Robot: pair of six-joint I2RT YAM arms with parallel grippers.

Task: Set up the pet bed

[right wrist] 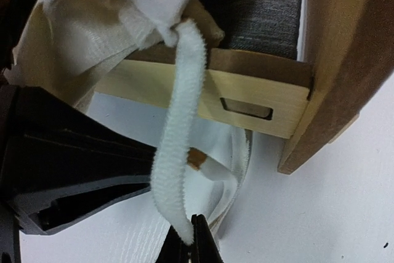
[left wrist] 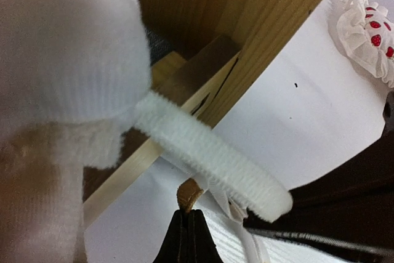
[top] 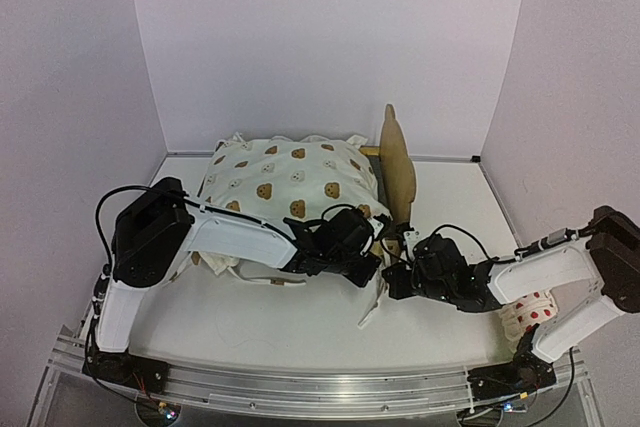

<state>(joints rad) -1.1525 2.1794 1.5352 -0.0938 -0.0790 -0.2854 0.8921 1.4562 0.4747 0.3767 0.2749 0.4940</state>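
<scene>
The pet bed (top: pixel 397 162) stands in the middle of the counter (top: pixel 300 322), headboard to the right, with the bear-print cushion (top: pixel 280 177) piled on it. Both my hands meet at its near right corner. My right hand (right wrist: pixel 192 241) pinches the end of the fuzzy white tie (right wrist: pixel 178 121), which hangs over the side rail. My left hand (left wrist: pixel 188 235) is pressed together with a small tan tip at its fingertips; I cannot tell whether it grips that. The red-dotted pillow (top: pixel 535 309) lies at the near right.

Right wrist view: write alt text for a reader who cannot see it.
The right arm's closed fingers pinch the end of a fuzzy white tie hanging from the cream cushion. Behind it runs the plywood side rail of the pet bed, grey felt base above.
</scene>
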